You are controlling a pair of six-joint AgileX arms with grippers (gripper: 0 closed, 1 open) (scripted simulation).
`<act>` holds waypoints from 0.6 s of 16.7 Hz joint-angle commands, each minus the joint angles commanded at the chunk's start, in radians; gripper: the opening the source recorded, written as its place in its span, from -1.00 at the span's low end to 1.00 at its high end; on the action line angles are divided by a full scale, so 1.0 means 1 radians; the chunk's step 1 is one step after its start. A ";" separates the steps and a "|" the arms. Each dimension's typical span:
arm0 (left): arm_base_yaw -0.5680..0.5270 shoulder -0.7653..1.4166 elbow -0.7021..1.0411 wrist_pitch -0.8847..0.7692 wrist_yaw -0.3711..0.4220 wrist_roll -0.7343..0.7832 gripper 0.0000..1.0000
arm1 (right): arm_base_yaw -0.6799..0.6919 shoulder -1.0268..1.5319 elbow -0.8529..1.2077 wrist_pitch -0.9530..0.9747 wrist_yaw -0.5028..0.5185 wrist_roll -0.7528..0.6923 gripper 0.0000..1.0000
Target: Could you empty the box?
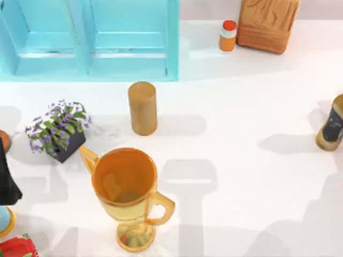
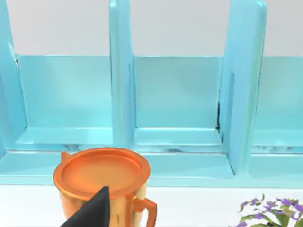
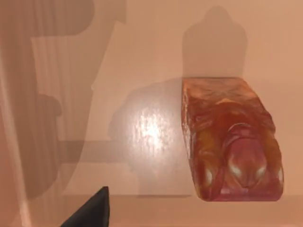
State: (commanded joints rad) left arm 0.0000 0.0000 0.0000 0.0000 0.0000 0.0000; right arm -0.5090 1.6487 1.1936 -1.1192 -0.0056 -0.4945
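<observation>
1. Box (image 1: 266, 24): wooden, at the far edge of the table on the right side, just beside a small bottle with an orange cap (image 1: 228, 35)
2. Left arm (image 1: 6, 179): at the left edge of the table, near the potted plant (image 1: 59, 130). The left gripper (image 2: 90, 213) hangs by an orange-topped pot with handles and faces the blue shelf unit (image 2: 177, 118). Jaw state: cannot tell
3. Right gripper (image 3: 90, 213): above a pale tan surface on which 1 glossy reddish-brown block (image 3: 229, 139) lies. Whether this surface is the box floor cannot be told. Jaw state: cannot tell
4. A wooden cylinder (image 1: 142, 107) stands upright behind the orange trophy cup
</observation>
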 joint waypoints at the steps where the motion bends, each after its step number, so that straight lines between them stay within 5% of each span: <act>1: 0.000 0.000 0.000 0.000 0.000 0.000 1.00 | 0.000 0.008 -0.028 0.036 0.000 0.000 1.00; 10: 0.000 0.000 0.000 0.000 0.000 0.000 1.00 | 0.004 0.114 -0.202 0.315 0.000 0.006 1.00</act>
State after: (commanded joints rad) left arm 0.0000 0.0000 0.0000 0.0000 0.0000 0.0000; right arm -0.5054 1.7625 0.9918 -0.8038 -0.0054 -0.4890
